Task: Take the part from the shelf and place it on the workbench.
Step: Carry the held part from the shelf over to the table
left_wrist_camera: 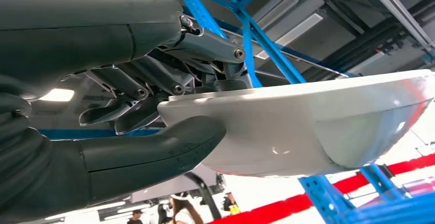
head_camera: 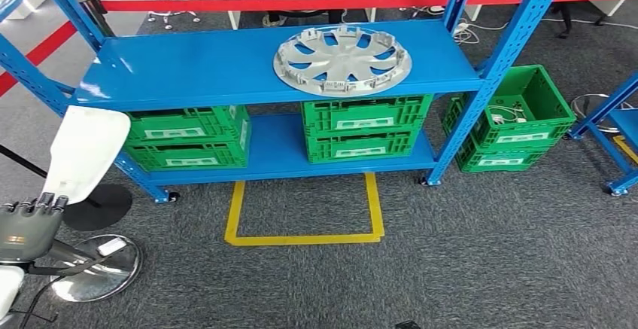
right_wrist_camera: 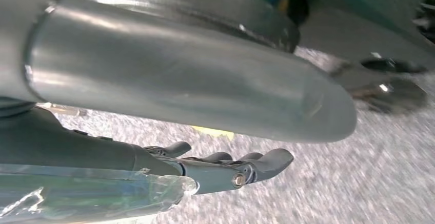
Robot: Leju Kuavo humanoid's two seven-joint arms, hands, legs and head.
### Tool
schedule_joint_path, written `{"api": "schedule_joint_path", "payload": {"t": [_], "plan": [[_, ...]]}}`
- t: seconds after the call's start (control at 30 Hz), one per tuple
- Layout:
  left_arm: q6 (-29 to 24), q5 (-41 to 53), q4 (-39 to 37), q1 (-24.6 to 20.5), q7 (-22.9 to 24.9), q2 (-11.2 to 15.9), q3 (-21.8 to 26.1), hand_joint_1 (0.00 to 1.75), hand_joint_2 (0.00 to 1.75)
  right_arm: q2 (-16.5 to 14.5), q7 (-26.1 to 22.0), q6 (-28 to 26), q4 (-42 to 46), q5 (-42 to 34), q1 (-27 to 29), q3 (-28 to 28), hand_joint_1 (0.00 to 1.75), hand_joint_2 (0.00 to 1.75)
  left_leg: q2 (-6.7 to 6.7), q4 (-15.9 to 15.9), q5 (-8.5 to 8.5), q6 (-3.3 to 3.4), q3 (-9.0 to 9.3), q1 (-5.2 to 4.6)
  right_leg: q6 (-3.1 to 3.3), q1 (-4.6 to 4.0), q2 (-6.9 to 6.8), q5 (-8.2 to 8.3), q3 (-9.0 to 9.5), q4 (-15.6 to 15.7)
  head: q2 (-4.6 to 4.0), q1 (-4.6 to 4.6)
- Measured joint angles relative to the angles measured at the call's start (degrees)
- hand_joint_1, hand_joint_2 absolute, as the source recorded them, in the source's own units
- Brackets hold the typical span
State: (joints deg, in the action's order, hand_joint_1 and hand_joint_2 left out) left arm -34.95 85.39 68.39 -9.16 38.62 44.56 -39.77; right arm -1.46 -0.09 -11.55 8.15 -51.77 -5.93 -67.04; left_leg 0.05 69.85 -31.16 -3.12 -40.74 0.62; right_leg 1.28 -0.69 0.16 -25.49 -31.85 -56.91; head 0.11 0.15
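**White part in the left hand, counter not yet in sight**

The left hand [head_camera: 30, 223] holds a white part [head_camera: 84, 152] roughly flat at the robot's left, in front of the blue shelf [head_camera: 203, 69], thumb beneath and fingers [left_wrist_camera: 154, 78] above its edge. To carry it well, the robot should probably keep it level and clear of the shelf post. The left wrist view reveals the pinch. The right wrist view shows the right hand [right_wrist_camera: 225, 165], fingers loosely spread, holding nothing, above grey carpet.

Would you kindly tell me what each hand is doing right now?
Left hand: holds the white curved plastic part.
Right hand: fingers extended over grey carpet, holding nothing.
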Motion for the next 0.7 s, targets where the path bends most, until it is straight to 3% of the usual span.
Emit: {"api": "schedule_joint_path", "payload": {"t": [0.03,0.07,0.1,0.13,0.2,0.27,0.33,0.37,0.4,0.47,0.5,0.53,0.6,0.63,0.67,0.7], "plan": [[-0.01,0.00,0.00,0.15,0.00,-0.04,0.03,1.75,1.75,-0.01,0.00,0.01,0.00,-0.01,0.02,0.00,0.00,0.00,0.00,2.12,-0.06,-0.16,0.12,0.11,-0.07,0.00,-0.01,0.75,-0.99,-0.06,0.00,0.00],[-0.02,0.01,0.00,0.28,0.00,-0.06,0.08,1.75,1.75,-0.01,0.01,0.02,0.00,-0.02,0.04,0.00,0.00,0.00,0.00,2.46,1.03,-0.30,1.07,0.25,-0.17,0.00,-0.01,1.48,-1.98,-0.13,0.00,0.01],[-0.03,0.01,0.01,0.36,0.00,-0.07,0.16,1.75,1.75,-0.01,0.03,0.03,0.00,-0.04,0.04,0.00,0.00,0.00,0.00,0.95,2.60,-0.43,2.92,0.45,-0.32,0.02,-0.01,2.18,-2.93,-0.23,0.00,0.00],[-0.06,0.01,0.03,0.40,0.00,-0.05,0.28,1.75,1.75,-0.01,0.10,0.04,0.00,-0.09,0.01,0.00,0.00,0.00,0.00,-2.06,3.70,-0.57,5.59,0.70,-0.53,0.02,0.01,2.82,-3.72,-0.37,0.00,0.01],[-0.21,0.01,0.23,0.60,0.00,0.09,0.66,1.75,1.75,-0.02,0.42,0.10,0.00,-0.24,-0.05,0.00,0.00,0.00,-0.06,-9.94,3.47,-0.42,11.42,0.90,-1.15,-0.10,0.07,3.85,-5.05,-0.89,0.00,0.04],[-0.54,0.01,0.60,1.66,0.00,0.37,1.53,1.75,1.75,-0.09,1.02,0.22,0.00,-0.39,0.07,0.00,0.00,0.00,-0.09,-14.26,2.43,0.53,13.91,0.52,-1.79,-0.06,0.19,5.01,-5.87,-1.07,0.00,0.09],[-0.77,0.01,0.91,3.21,0.00,0.64,2.80,1.75,1.75,-0.18,1.68,0.31,0.00,-0.47,0.61,0.00,0.00,0.00,0.11,-14.55,3.09,1.83,13.16,0.20,-2.40,0.36,0.27,5.52,-6.39,-1.05,0.00,0.01],[-0.77,0.01,1.14,3.85,0.00,0.79,3.36,1.75,1.75,-0.22,1.96,0.31,0.00,-0.54,0.96,-0.01,0.00,0.00,0.20,-14.57,3.70,2.39,12.62,0.14,-2.69,0.52,0.26,4.17,-6.92,-1.88,0.00,0.03],[-0.73,0.01,1.45,4.36,0.00,0.91,3.90,1.75,1.75,-0.26,2.16,0.23,0.00,-0.65,1.22,-0.01,0.00,0.00,0.27,-14.61,4.39,2.87,11.93,0.16,-2.93,0.61,0.24,1.74,-7.64,-3.81,0.00,0.07],[-0.59,0.01,2.17,5.11,0.00,1.03,4.61,1.75,1.75,-0.34,2.22,-0.02,0.00,-1.13,1.32,-0.02,0.00,0.00,0.25,-14.57,5.85,3.37,10.23,0.02,-3.18,0.64,0.20,-4.58,-9.39,-10.76,0.00,0.30],[-0.60,0.01,2.40,5.34,0.00,0.95,4.79,1.75,1.75,-0.37,2.06,-0.19,0.00,-1.46,1.20,-0.01,0.00,0.00,0.23,-14.55,6.55,3.44,9.27,-0.07,-3.20,0.64,0.21,-6.47,-9.86,-14.38,0.00,0.36],[-0.70,0.01,2.50,5.48,0.00,0.74,4.84,1.75,1.75,-0.38,1.84,-0.32,0.00,-1.83,1.06,0.02,0.00,0.00,0.21,-14.53,7.23,3.44,8.30,-0.15,-3.14,0.62,0.21,-6.92,-9.79,-16.95,0.00,0.37],[-1.24,0.01,2.50,5.73,-0.03,-0.08,4.82,1.75,1.75,-0.38,1.28,-0.63,0.00,-2.45,0.89,0.08,0.00,0.00,0.08,-14.50,8.52,3.25,6.44,-0.23,-2.90,0.55,0.27,-3.99,-7.27,-17.02,0.00,0.36],[-1.54,0.01,2.46,5.88,-0.11,-0.58,4.86,1.75,1.75,-0.38,0.91,-0.94,0.00,-2.53,0.87,0.11,0.00,0.00,-0.21,-14.48,9.17,3.01,5.63,-0.21,-2.70,0.52,0.73,-2.39,-4.65,-14.42,0.00,0.37],[-1.76,0.01,2.42,6.00,-0.20,-1.04,4.95,1.75,1.75,-0.38,0.50,-1.34,0.00,-2.43,0.85,0.13,0.00,0.00,-0.49,-14.45,9.79,2.70,4.92,-0.20,-2.41,0.50,1.67,-2.03,-1.21,-10.48,0.00,0.37],[-1.86,0.01,2.39,6.07,-0.34,-1.43,5.18,1.75,1.75,-0.38,0.03,-1.86,0.00,-2.11,0.82,0.12,0.00,0.00,-0.77,-14.38,10.38,2.36,4.40,-0.20,-2.23,0.52,2.57,-2.80,2.13,-5.99,0.00,0.36]]}}
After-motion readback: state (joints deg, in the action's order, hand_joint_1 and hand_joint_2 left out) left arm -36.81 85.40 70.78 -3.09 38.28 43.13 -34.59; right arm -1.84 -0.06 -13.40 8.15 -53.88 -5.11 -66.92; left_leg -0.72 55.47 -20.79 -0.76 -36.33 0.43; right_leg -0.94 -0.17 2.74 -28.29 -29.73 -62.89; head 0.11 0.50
